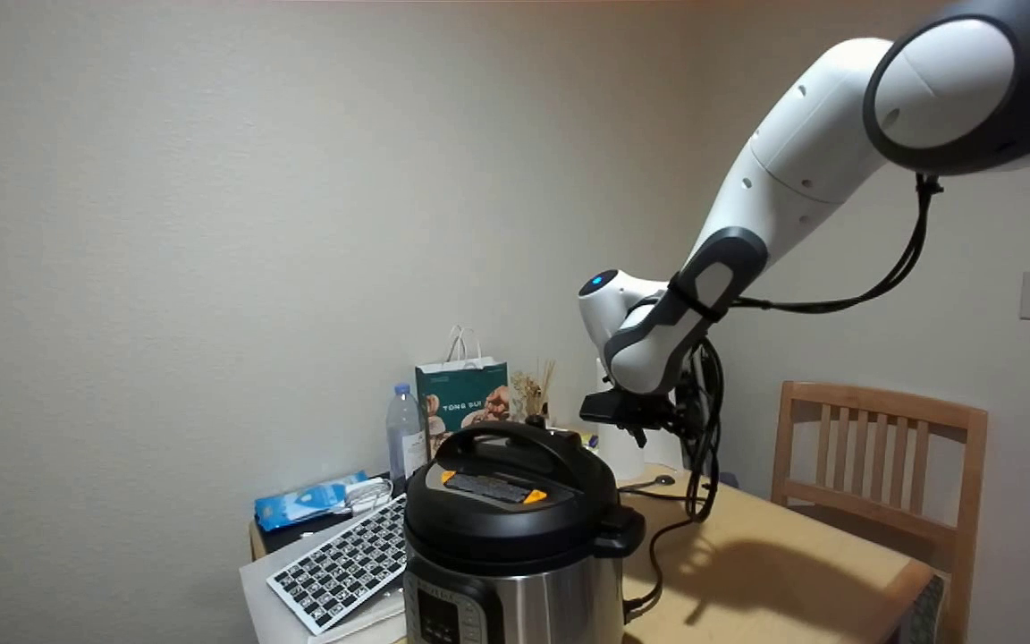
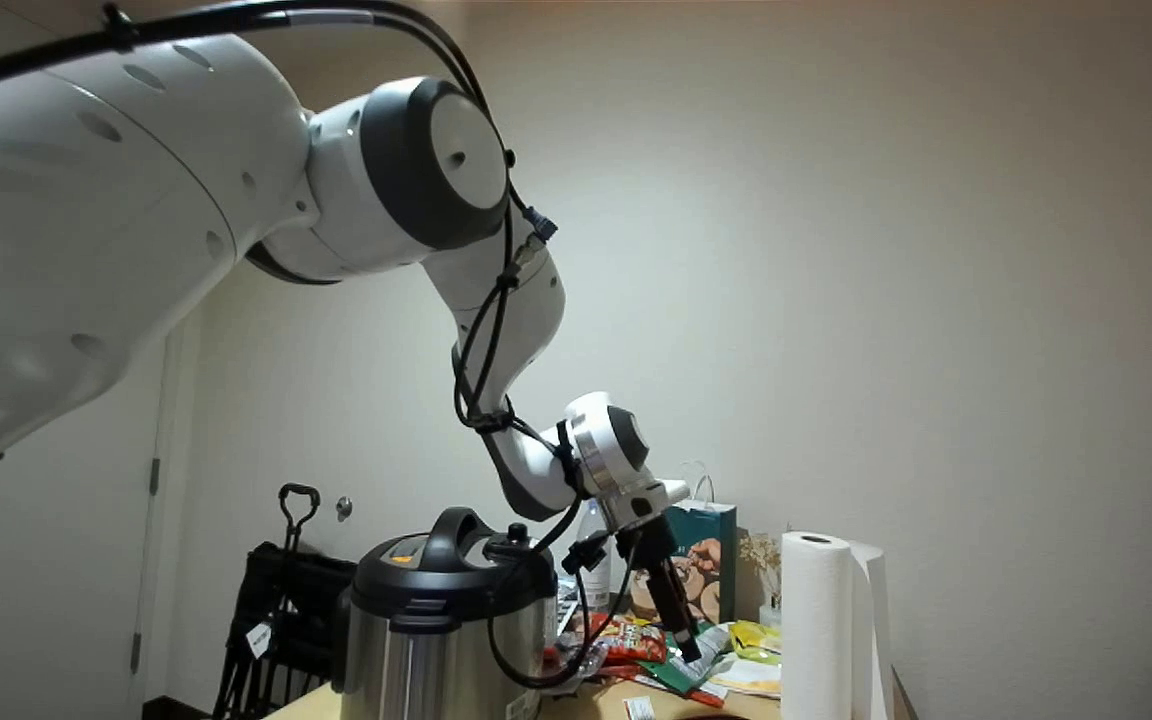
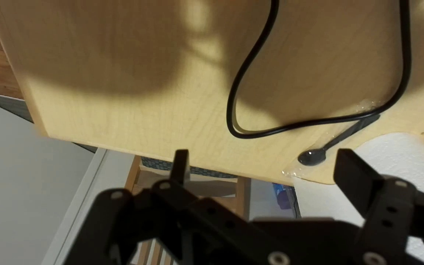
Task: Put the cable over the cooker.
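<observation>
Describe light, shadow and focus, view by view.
In an exterior view, a dark shadow falls on the table; in an exterior view, bright streaks run down the steel cooker; the wrist view has broad shadows, a crisp-looking cable and a slightly soft-looking gripper.

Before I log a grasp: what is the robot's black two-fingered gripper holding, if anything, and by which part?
Nothing is held: the gripper stands open, and the thin, flexible black power cord lies apart from it.

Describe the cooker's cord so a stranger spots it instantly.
Find the large black-lidded steel cooker. A thin black cord leaves its side, forming a U over the table in the wrist view. Unlike the cables strapped along the robot arm, it joins the cooker.
</observation>
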Available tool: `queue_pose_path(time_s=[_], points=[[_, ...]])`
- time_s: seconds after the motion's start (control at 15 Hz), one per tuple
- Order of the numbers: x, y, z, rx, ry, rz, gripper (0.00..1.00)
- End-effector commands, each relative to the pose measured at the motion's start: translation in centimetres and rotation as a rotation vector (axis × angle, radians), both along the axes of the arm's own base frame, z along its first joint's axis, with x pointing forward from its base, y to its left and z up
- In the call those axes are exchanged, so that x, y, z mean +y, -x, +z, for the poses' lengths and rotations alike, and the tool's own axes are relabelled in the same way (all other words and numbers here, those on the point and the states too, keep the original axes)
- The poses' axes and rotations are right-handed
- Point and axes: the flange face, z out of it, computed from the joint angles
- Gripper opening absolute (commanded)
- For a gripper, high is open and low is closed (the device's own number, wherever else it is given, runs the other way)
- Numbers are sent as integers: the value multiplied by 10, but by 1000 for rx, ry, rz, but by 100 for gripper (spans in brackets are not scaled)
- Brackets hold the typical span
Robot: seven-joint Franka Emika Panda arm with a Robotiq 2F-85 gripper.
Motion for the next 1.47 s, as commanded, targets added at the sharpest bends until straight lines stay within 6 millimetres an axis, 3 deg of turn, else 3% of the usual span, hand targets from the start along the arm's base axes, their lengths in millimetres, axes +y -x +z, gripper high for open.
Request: queue_pose_path(time_s=[0.0,0.4,0.47,0.87,1.4], points=[[-9,-31,-38,57,-24,-6,100],[-18,-72,-69,98,-43,-13,100],[-13,-60,-66,73,-28,-18,100],[-12,-63,-72,75,-12,-14,100],[6,-109,-81,45,-116,136,100]])
